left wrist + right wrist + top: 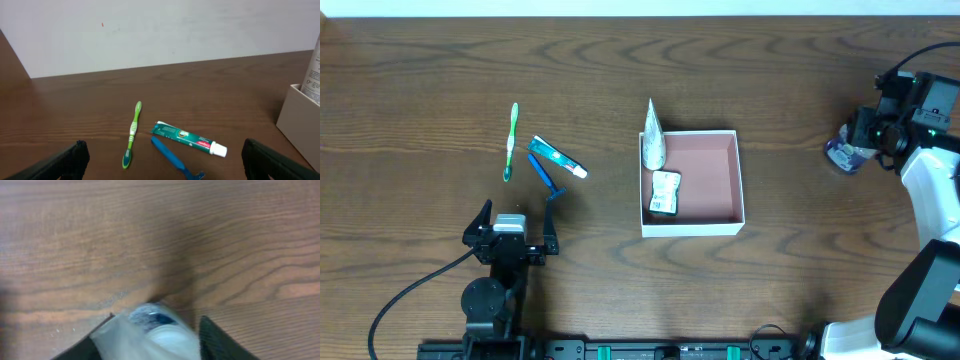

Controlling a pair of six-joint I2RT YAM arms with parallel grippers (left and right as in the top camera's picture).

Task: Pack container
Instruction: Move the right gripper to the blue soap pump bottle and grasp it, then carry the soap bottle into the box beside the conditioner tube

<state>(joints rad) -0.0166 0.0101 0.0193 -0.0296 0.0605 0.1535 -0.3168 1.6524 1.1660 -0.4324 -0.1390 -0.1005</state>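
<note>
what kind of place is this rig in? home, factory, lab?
Most likely a lab or test bench, not a home: a bare wood-grain table, a plain white wall behind it, and a toothbrush and toothpaste staged beside an open cardboard container.

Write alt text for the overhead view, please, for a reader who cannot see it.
An open box in the middle holds a white tube, propped in its far left corner, and a packet. To its left lie a toothbrush, toothpaste and a blue razor, with the open left gripper near them; at far right, the right gripper straddles a bottle.
</note>
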